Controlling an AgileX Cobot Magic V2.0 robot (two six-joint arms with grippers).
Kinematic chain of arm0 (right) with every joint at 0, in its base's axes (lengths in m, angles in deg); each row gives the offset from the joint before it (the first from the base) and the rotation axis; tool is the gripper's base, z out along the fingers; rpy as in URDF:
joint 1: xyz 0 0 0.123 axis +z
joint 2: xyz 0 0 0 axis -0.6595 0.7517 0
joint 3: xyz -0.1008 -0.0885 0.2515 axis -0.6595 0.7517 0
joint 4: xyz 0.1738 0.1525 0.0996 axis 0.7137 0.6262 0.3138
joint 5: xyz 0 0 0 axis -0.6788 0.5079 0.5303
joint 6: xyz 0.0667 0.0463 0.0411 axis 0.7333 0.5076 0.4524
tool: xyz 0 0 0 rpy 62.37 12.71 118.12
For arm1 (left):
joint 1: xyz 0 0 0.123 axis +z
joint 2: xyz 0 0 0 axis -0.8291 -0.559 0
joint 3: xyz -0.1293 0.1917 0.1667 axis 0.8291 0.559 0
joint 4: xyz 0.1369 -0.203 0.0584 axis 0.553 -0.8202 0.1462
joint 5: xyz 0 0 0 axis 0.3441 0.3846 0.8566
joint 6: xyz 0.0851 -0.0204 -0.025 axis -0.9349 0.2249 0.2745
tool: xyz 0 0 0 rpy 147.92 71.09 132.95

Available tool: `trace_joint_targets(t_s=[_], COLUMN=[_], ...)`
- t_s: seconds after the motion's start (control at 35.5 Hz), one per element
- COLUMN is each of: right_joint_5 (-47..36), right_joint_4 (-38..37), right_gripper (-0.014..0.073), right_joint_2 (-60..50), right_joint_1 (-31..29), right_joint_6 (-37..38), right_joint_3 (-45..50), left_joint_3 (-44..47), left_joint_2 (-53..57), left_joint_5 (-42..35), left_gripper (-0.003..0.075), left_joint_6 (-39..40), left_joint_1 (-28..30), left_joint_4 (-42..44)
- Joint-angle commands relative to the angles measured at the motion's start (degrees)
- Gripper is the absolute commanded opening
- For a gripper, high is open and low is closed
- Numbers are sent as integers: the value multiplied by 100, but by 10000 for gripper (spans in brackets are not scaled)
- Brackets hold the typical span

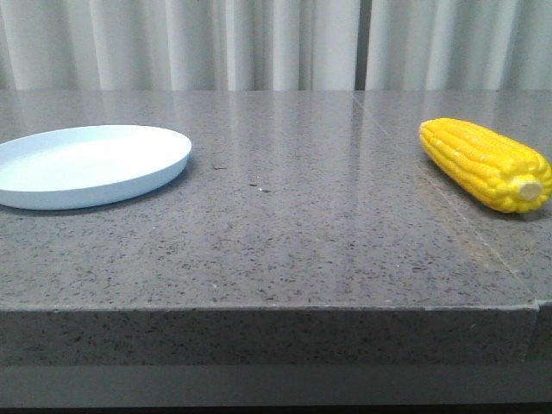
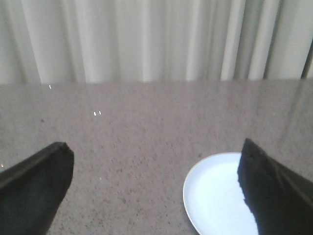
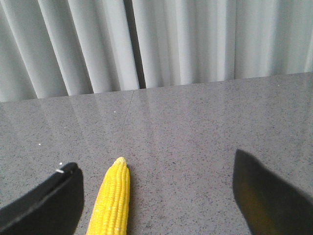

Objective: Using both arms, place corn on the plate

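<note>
Item: corn point(image 1: 486, 164), lying on the grey stone table point(image 1: 285, 233) at far right, stub end nearest me. Item: plate point(image 1: 86, 164), far left, well apart from it. My right gripper point(image 3: 156, 205): spread, empty, high above the table. My left gripper point(image 2: 156, 196): spread, empty, high above the table.

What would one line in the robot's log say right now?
corn: on table, right side, untouched | plate: left side, bare | left pincer: open, empty | right pincer: open, empty
</note>
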Motion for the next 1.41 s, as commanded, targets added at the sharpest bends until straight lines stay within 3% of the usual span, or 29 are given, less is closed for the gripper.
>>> trace_joint_targets(t_s=[0.0, 0.23, 0.45, 0.82, 1.1, 1.24, 1.38], right_joint_5=[-464, -464, -464, -464, -464, -464, -464], right_joint_4=[-4, -4, -4, -4, -4, -4, -4], right_gripper=[643, 643, 643, 643, 643, 643, 643], right_joint_2=[86, 86, 86, 86, 86, 86, 86], right_joint_1=[-20, -20, -20, -20, -20, -20, -20], right_joint_6=[-67, -67, -67, -67, -67, -67, -67], right_joint_3=[-208, -208, -208, -208, -208, -208, -208], left_joint_3=[-754, -2240, -3247, -3538, -3538, -3713, -4461], left_joint_2=[-830, -3083, -4895, -5755, -5755, -5743, -5528], left_joint_5=[476, 2418, 3402, 3377, 3377, 3427, 3732], left_gripper=[659, 659, 644, 414, -20, -20, -20], left_joint_6=[0, 0, 0, 0, 0, 0, -110], left_joint_1=[-127, -347, -435, -435, -435, -435, -435], left_joint_4=[-51, -82, -204, -369, -412, -472, -895])
